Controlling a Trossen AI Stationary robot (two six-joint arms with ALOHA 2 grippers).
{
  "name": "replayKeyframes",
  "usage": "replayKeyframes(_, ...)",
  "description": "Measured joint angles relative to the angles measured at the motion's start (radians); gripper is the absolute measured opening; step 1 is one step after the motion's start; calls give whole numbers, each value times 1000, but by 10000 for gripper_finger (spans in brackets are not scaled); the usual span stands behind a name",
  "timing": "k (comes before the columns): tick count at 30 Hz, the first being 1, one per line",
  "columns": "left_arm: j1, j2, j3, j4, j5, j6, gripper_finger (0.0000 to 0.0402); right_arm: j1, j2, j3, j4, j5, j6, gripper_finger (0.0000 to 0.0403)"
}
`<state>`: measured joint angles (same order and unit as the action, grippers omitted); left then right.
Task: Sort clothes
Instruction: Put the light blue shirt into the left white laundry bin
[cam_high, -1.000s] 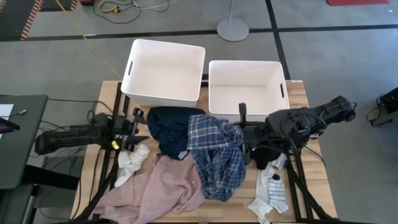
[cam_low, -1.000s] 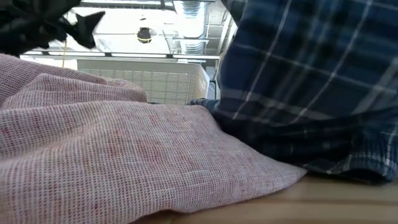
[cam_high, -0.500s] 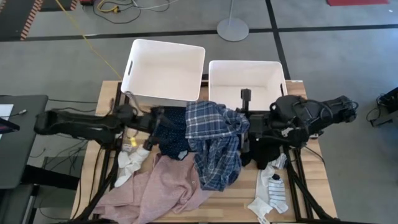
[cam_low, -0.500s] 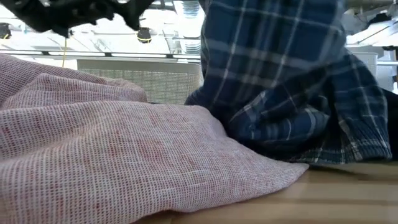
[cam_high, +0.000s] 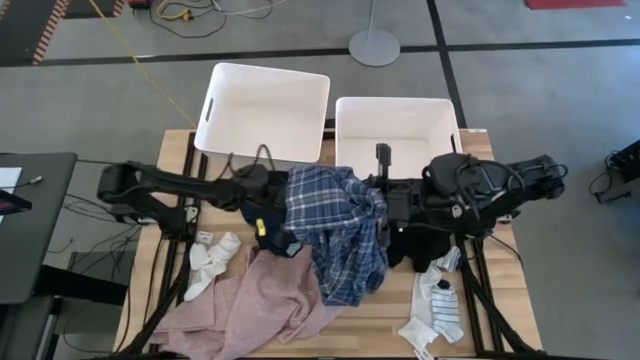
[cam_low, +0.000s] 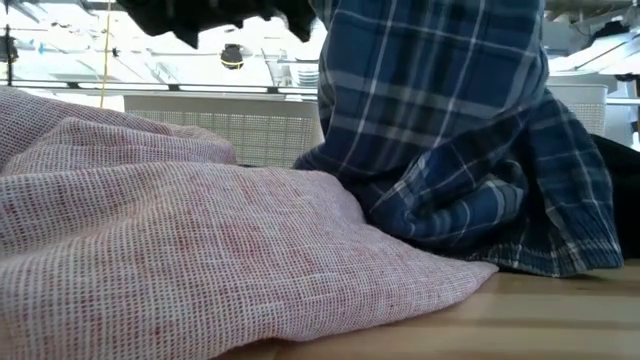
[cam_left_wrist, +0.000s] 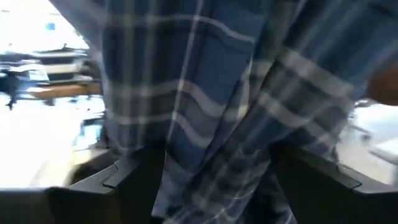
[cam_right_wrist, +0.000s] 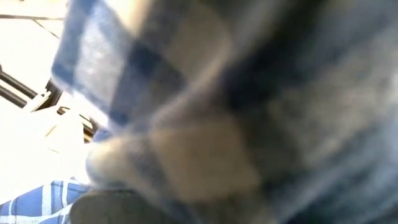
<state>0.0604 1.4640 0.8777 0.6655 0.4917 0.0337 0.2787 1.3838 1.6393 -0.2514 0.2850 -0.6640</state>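
High view: right gripper (cam_high: 378, 197) pinches the soft, limp plaid shirt (cam_high: 335, 235) up mid-table while left gripper (cam_high: 278, 198), spread, reaches its opposite edge, best gripped at bunched fabric.

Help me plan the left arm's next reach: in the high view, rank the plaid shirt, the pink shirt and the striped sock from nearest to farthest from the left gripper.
From the left gripper:
1. plaid shirt, right against it.
2. pink shirt, at the table's front.
3. striped sock, front right corner.
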Motion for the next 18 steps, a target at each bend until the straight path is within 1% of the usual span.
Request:
replayKeyframes(5,-53,142,127,4,142,-28,290,0,13,3,-5,-3,-8,9)
replayKeyframes(8,-84,233,205,7,272,-47,290,0,18,3,-1,-3,-8,9)
replayKeyframes(10,-110,284,257,8,333,-57,290,1,20,3,-4,-3,-7,9)
replayKeyframes(12,-134,323,300,8,337,-60,290,1,20,3,-7,-4,-6,9)
replayKeyframes(14,-150,362,345,12,313,-64,290,1,20,3,-6,-6,4,9)
replayKeyframes(18,-164,407,407,8,302,-75,289,1,20,3,-6,-6,9,9)
